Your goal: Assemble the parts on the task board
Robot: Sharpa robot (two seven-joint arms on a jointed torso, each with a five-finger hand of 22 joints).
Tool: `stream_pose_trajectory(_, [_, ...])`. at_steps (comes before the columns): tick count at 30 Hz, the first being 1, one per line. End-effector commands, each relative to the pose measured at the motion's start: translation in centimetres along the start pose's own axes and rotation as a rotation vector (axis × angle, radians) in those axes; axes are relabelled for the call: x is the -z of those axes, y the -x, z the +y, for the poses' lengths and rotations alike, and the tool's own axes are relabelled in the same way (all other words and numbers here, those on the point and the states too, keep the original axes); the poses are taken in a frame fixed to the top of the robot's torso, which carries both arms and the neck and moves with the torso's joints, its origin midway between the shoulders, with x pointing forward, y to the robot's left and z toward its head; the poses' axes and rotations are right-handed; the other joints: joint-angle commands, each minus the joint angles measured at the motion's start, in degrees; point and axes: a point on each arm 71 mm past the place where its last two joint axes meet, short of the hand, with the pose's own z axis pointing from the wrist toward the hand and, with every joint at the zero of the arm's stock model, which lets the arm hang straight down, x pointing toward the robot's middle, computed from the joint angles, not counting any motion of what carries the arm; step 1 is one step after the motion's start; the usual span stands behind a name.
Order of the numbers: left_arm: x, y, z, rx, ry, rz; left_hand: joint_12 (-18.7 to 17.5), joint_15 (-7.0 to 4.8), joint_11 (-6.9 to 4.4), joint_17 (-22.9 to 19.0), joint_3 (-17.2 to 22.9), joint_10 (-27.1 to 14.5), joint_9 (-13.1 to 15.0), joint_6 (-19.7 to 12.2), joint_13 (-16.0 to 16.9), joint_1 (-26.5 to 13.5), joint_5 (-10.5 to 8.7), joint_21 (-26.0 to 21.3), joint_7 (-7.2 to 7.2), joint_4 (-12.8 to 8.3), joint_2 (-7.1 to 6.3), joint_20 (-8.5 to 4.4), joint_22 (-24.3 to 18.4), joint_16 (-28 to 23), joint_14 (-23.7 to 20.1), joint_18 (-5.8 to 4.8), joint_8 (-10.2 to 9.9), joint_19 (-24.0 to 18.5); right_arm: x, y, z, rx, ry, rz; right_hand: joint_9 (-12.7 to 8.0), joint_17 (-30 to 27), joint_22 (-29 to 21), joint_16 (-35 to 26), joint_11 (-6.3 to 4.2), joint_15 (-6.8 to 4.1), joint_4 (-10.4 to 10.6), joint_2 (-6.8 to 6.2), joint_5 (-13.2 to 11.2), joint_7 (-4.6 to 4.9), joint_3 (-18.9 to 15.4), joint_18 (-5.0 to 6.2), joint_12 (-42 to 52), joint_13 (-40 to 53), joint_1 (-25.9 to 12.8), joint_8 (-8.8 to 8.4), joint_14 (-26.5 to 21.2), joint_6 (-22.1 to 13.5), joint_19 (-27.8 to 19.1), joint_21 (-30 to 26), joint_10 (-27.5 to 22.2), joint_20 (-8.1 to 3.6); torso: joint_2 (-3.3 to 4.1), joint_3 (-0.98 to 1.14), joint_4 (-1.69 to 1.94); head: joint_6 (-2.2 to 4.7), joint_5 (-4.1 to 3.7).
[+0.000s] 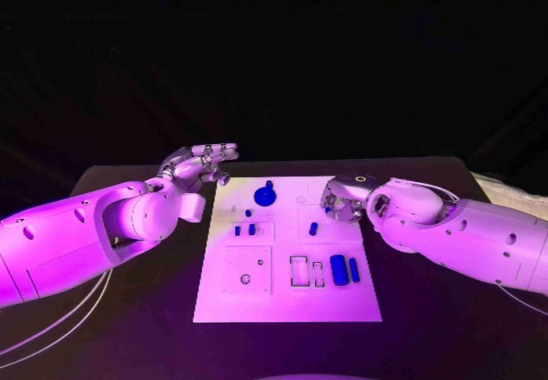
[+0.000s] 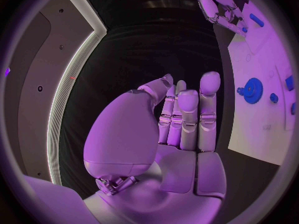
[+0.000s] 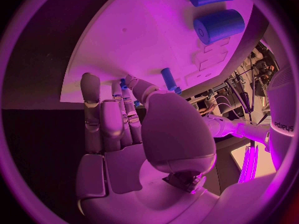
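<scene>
We see the white task board (image 1: 286, 305) lying flat on the black tabletop (image 1: 457, 332), its face cut with rectangular recesses. A blue gear (image 1: 265, 195) sits near its far edge. Two short blue pegs (image 1: 245, 230) stand at mid-left, a slim blue pin (image 1: 313, 228) near the centre. A thick blue cylinder (image 1: 338, 265) and a thinner blue rod (image 1: 354, 270) lie side by side at the right.
</scene>
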Motion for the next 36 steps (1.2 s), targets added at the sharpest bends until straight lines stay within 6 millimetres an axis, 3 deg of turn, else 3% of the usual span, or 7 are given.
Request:
stream_pose_trajectory(1, [0.0,-0.2,-0.1,0.011,-0.008,0.010,0.39,0.06,-0.04,-0.05,-0.28,0.01,-0.05,0.08,0.06,-0.38,0.11,-0.20,-0.33,-0.04,0.22,-0.01,-0.05,-0.14,-0.49,0.88,0.23,-0.46,0.0,-1.1,0.1,0.065,-0.016,0.067,0.17,1.10,1.83,1.09,-0.33,-0.43,-0.23,0.81,-1.27,-0.17,0.84,-0.40,0.53,-0.32,0.15,0.37,2.36,1.02,0.98,1.28,1.09,-0.12,-0.03,0.02,0.01,-0.26,0.02])
stream_pose_trajectory(11, [0.0,-0.3,0.0,0.012,-0.005,0.012,0.42,0.08,-0.01,-0.36,-0.37,-0.05,-0.07,0.03,0.07,-0.36,0.11,-0.59,-0.30,-0.08,0.25,-0.01,-0.26,-0.34,-0.61,0.92,0.24,-0.56,0.0,-1.3,0.7,0.145,-0.018,0.015,1.06,0.99,6.78,1.33,-1.69,-1.65,-1.27,1.38,-1.83,-1.28,2.04,-1.17,1.24,-0.82,0.37,1.71,2.41,4.18,3.28,4.73,5.18,-0.89,-0.08,0.04,-0.04,-0.53,0.08])
stream_pose_trajectory(26, [0.0,-0.1,0.0,0.011,0.000,0.009,0.48,0.09,0.02,-0.80,-0.49,-0.22,-0.12,-0.08,0.10,-0.17,0.12,-1.29,-0.26,-0.26,0.36,-0.01,-0.66,-0.64,-0.79,0.99,0.25,-0.71,1.1,0.4,0.9,0.035,-0.010,-0.159,1.14,0.50,7.10,1.04,-1.72,-1.75,-1.21,1.22,-1.86,-1.31,2.14,-1.23,0.82,-1.12,-0.12,1.61,2.36,4.15,3.44,5.02,5.32,-1.07,-0.14,-0.01,-0.04,-0.46,0.08])
stream_pose_trajectory(30, [-0.1,-0.1,0.0,0.010,0.002,0.007,0.48,0.12,0.08,-0.95,-0.59,-0.36,-0.16,-0.21,0.09,-0.14,0.12,-1.56,-0.17,-0.32,0.38,-0.01,-0.82,-0.74,-0.85,1.01,0.22,-0.75,1.7,1.0,0.9,0.010,-0.005,-0.180,1.13,0.56,7.18,1.12,-1.70,-1.75,-1.39,1.16,-1.88,-1.26,2.39,-1.25,0.58,-1.28,-0.01,1.47,2.37,3.97,3.45,5.10,5.27,-1.11,-0.12,0.07,0.01,-0.34,0.10])
stream_pose_trajectory(36, [-0.1,-0.1,0.1,0.010,0.004,0.005,0.48,0.13,0.10,-1.03,-0.62,-0.39,-0.17,-0.23,0.10,-0.15,0.12,-1.61,-0.15,-0.33,0.38,0.00,-0.86,-0.78,-0.88,1.01,0.22,-0.75,2.7,2.1,1.6,-0.041,0.022,-0.220,1.14,0.81,7.45,1.36,-1.67,-1.75,-1.51,1.14,-1.87,-1.20,2.58,-1.30,0.44,-1.37,0.09,1.39,2.42,3.88,3.55,5.29,5.27,-1.14,-0.11,0.02,-0.16,-0.28,0.36])
